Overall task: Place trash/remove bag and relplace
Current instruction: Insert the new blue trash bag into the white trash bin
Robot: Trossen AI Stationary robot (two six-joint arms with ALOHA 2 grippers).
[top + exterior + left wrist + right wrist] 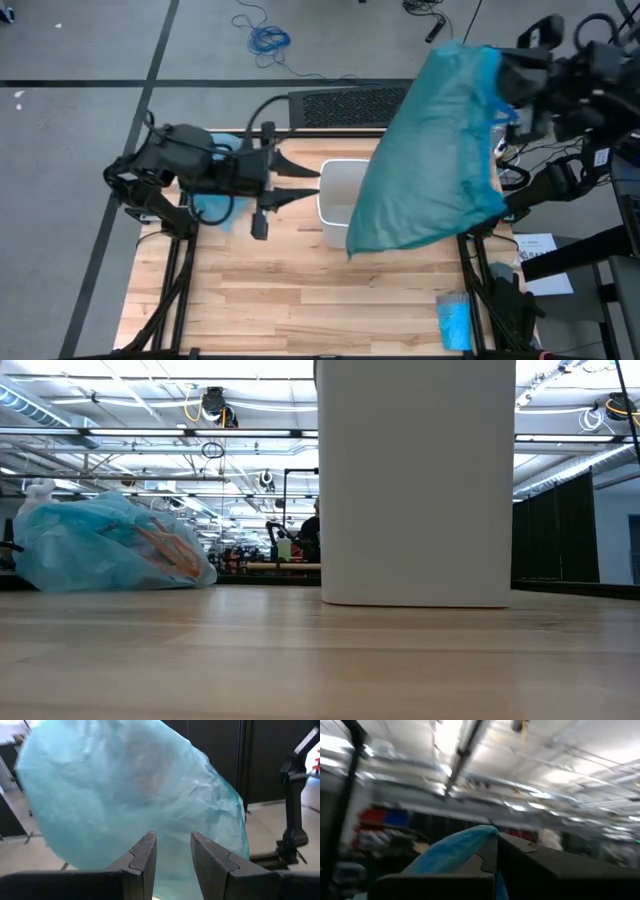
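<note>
Above the bench (300,300), a teal bag (435,150) hangs from the right pincer (495,852), which is clamped on its edge; it is well above the white bin (340,190) and clear of the rim. The left pincer (172,855) stands narrowly parted, empty, beside the bin. A tied light-blue bag (105,545) rests on the bench behind it.
</note>
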